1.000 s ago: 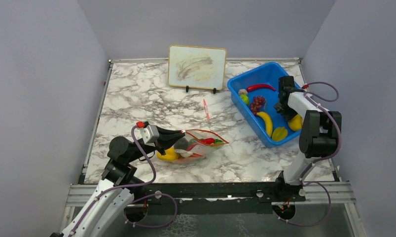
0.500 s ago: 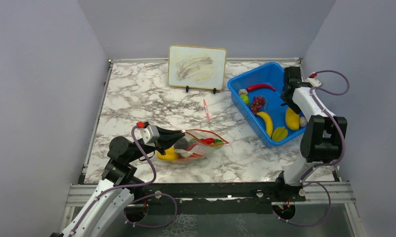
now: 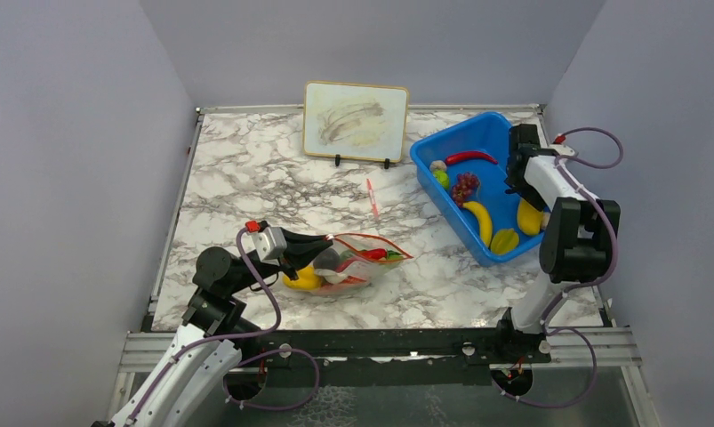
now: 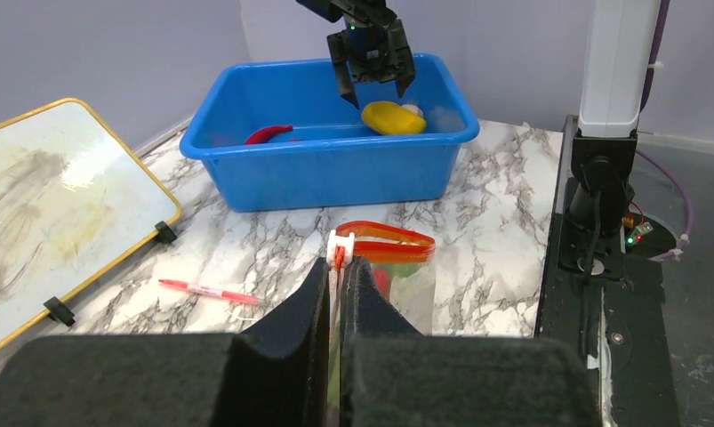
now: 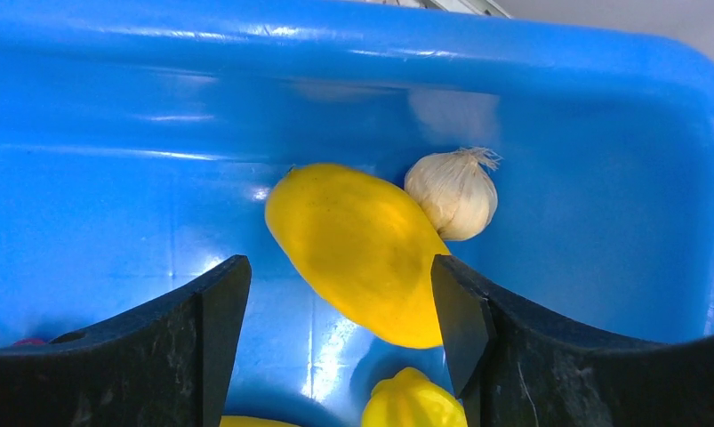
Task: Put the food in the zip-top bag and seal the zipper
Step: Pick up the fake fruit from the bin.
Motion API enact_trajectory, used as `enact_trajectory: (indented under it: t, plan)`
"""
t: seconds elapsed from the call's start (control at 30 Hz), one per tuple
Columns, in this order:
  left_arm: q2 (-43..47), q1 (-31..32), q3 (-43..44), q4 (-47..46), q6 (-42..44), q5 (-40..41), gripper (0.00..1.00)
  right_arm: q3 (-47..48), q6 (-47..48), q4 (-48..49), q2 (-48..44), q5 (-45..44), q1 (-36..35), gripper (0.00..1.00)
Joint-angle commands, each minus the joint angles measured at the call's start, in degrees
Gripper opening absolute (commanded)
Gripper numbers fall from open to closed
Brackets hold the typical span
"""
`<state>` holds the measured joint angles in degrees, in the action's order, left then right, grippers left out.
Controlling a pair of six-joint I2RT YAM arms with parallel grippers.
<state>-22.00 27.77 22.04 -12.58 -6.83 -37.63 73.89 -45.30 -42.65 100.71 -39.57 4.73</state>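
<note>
Near edge: a metal rail (image 3: 380,342) runs across the front of the table, with both arm bases bolted to it.
Left gripper (image 4: 340,267): its jaws are pressed together on the mouth edge of the zip-top bag (image 3: 371,260), high over the table's front left.
Zip-top bag: it hangs upright from the left gripper, mouth up. A yellow pepper (image 3: 301,278) and a small red piece (image 3: 374,253) show through the clear plastic.
Zipper (image 4: 384,233): the red-orange strip bows open in a loop just beyond the pinching fingers.
Surface: a white table (image 3: 246,178) veined with grey marble pattern, bare across most of its left half.
Pen (image 3: 372,197): red and white, lying flat between the bag and the whiteboard.
Blue bin (image 3: 486,133): sits at the far right, set at an angle. It holds a banana (image 3: 479,221), a red chili (image 3: 470,157), a smooth yellow fruit (image 5: 362,249) and a garlic bulb (image 5: 453,191) touching that fruit.
Right gripper (image 4: 371,87): jaws apart and holding nothing, it hangs inside the bin directly above the yellow fruit.
Whiteboard (image 3: 355,121): smudged and gold-framed, propped on small black feet at the far edge.
Room: plain grey-lavender walls (image 3: 77,133) close in the left, back and right.
</note>
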Motion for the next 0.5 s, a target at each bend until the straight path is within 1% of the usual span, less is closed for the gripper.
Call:
enact_trajectory:
  t: [0.0, 0.3, 0.47]
  plan:
    - [1.0, 0.2, 1.2, -2.0, 0.9, 1.4, 0.00, 1.5, 0.4, 0.9, 3.2, -0.2, 0.4, 0.77]
    - [1.1, 0.4, 1.2, -2.1, 1.1, 1.4, 0.00, 2.3, 2.8, 2.5, 7.1, -1.1, 0.4, 0.76]
    - [1.1, 0.4, 1.2, -2.0, 1.2, 1.5, 0.00, 1.7, 3.9, 3.8, 7.0, -1.3, 0.4, 0.66]
